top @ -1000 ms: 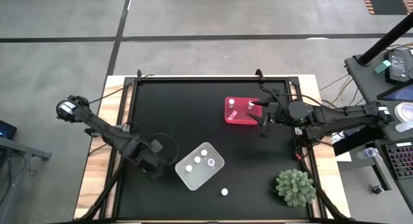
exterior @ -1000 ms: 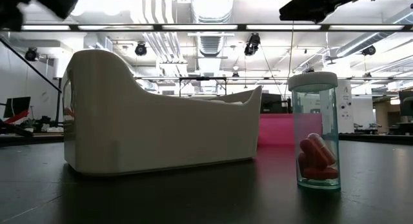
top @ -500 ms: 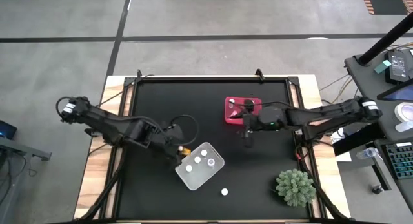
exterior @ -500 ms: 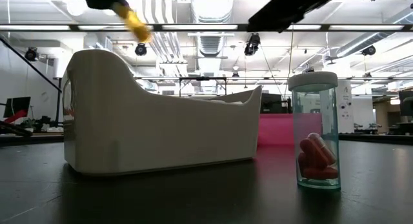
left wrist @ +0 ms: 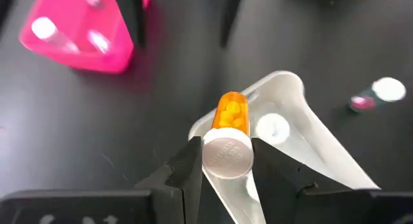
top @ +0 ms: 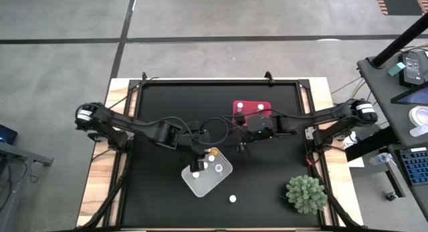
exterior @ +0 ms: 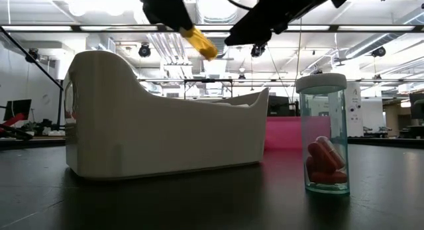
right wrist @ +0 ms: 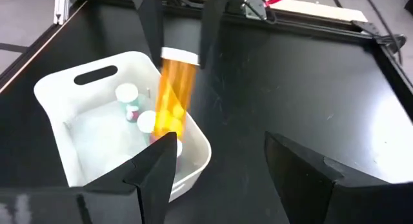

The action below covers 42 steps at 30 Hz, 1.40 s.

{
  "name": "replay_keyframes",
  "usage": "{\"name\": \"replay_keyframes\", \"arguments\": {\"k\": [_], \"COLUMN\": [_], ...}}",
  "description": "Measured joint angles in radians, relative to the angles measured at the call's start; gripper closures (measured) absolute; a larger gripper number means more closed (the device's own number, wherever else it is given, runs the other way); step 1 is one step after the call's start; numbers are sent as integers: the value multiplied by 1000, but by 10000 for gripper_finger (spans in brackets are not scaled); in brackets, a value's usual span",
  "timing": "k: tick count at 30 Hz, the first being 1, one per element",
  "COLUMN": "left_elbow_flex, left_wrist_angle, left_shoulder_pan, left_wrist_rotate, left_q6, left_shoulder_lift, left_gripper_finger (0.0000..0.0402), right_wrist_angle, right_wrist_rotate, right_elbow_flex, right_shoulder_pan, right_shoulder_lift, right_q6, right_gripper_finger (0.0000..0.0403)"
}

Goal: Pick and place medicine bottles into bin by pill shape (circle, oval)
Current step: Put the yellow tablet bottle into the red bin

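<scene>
Orange translucent medicine bottle (left wrist: 230,124) with a white cap sits clamped in the left hand (top: 202,154), tilted above the rim of the smooth white plastic bin (top: 224,176). Right hand (top: 242,145) hovers just beside, fingers spread, grasping nothing, over the black table (top: 167,111).

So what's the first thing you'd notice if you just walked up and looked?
Probably the orange bottle with a white cap, pinched in the left hand right above the white bin, which already has bottles inside. Next, the bright pink bin toward the back of the black table, with the right hand open just in front of it. Also the spiky green plant in the front right corner.
</scene>
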State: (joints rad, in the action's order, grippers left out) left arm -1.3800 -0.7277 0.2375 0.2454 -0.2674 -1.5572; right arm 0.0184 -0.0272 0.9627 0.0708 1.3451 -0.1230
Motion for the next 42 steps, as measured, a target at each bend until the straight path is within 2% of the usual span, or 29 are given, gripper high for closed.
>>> {"name": "replay_keyframes", "arguments": {"k": [4, 8, 14, 26, 36, 42], "left_elbow_flex": [0, -1, -2, -3, -3, -3], "left_wrist_angle": [49, 64, 72, 148, 144, 145], "left_shoulder_pan": [-1, -1, 0, -1, -6, -18], "left_wrist_rotate": [59, 75, 132, 139, 147, 131], "left_q6": [54, 89, 96, 152, 172, 199], "left_shoulder_lift": [-2, -2, -2, -1, -1, 0], "left_gripper_finger": [301, 301, 301, 301, 297, 254], "right_wrist_angle": [-2, 6, 5, -2, -1, 6], "right_wrist_rotate": [-9, -13, -34, -34, -34, -28], "right_elbow_flex": [25, 42, 50, 50, 50, 50], "right_shoulder_pan": [-2, -2, -2, -21, -25, -26], "right_shoulder_lift": [38, 69, 79, 77, 77, 77], "right_q6": [8, 16, 26, 50, 43, 31], "right_gripper_finger": [179, 179, 179, 183, 255, 300]}}
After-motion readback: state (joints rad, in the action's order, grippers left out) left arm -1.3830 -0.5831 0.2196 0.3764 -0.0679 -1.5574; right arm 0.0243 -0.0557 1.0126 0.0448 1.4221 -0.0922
